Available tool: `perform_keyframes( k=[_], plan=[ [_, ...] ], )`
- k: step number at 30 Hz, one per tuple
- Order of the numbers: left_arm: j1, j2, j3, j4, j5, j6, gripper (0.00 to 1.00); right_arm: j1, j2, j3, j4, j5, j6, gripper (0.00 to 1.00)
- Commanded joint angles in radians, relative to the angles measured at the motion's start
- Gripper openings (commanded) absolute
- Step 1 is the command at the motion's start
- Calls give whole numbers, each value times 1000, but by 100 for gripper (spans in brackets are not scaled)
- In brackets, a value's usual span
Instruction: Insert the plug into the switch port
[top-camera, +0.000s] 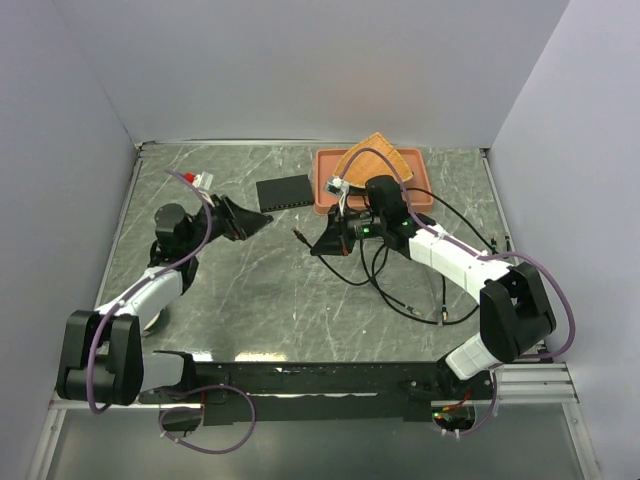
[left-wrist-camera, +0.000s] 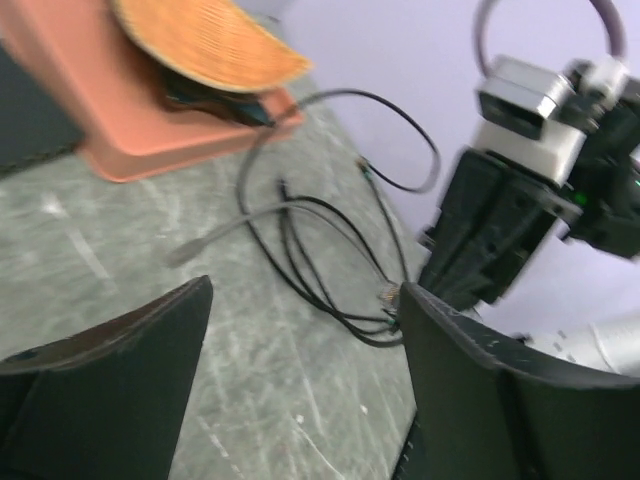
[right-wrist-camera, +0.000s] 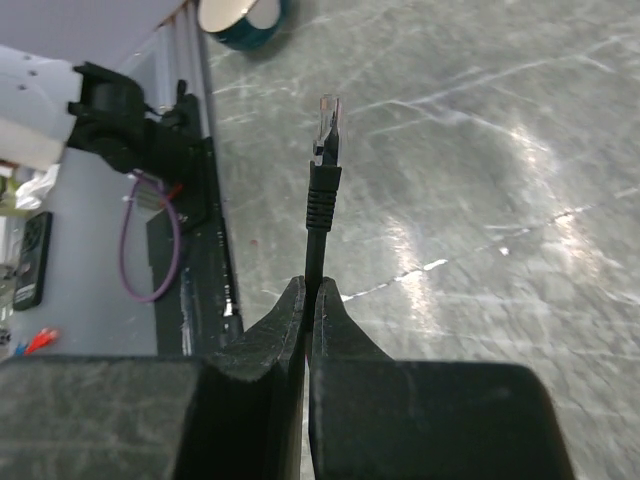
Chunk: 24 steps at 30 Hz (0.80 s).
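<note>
The flat black switch box lies at the back of the table, left of the terracotta tray; its dark edge shows at the left in the left wrist view. I cannot make out the switch port itself. My right gripper is shut on a black cable just behind the plug, whose clear tip sticks out toward the left arm. My left gripper is open with only bare table between its fingers, just left of the box. The plug shows near its right fingertip.
A terracotta tray at the back right holds a woven orange mat. Loose black cable loops over the table under the right arm. A tape roll lies near the left arm's base.
</note>
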Motion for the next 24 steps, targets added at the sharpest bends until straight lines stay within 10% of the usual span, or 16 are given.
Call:
perform_keyframes(
  k=[1,12,24],
  plan=[
    [-72,26,35,174,133,-26,78,11,-22,14,66,-79,15,0],
    [-198,27,167,-129,-24,134,76,30,-77,14,11,85,6,0],
    [-226,110,291,-334,-158,14,77,312,-160,74,-154,1036,-155,0]
  ],
)
